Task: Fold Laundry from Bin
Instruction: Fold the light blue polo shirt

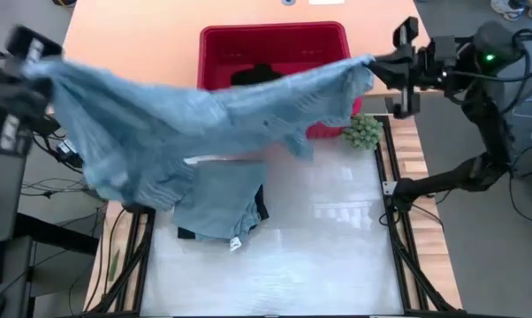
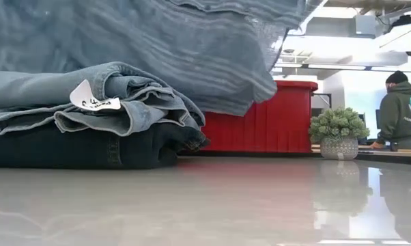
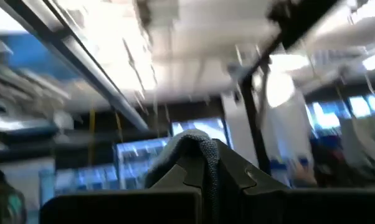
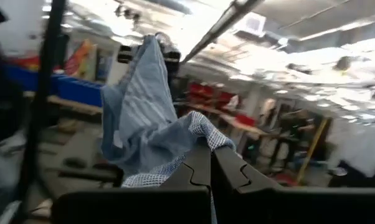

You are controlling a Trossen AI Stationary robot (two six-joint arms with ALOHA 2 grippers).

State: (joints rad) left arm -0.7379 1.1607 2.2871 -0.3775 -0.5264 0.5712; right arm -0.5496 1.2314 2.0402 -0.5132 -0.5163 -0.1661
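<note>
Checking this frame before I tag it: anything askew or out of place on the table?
Mostly fine. Left gripper and right gripper hold the striped shirt stretched in the air over the red bin. Slightly untidy: the folded jeans sit skewed on a dark piece, white tag sticking out. A small potted plant stands beside the bin.

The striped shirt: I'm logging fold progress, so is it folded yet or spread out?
Spread, not folded: the striped shirt hangs stretched in the air between the left gripper and right gripper, above the folded jeans.
</note>
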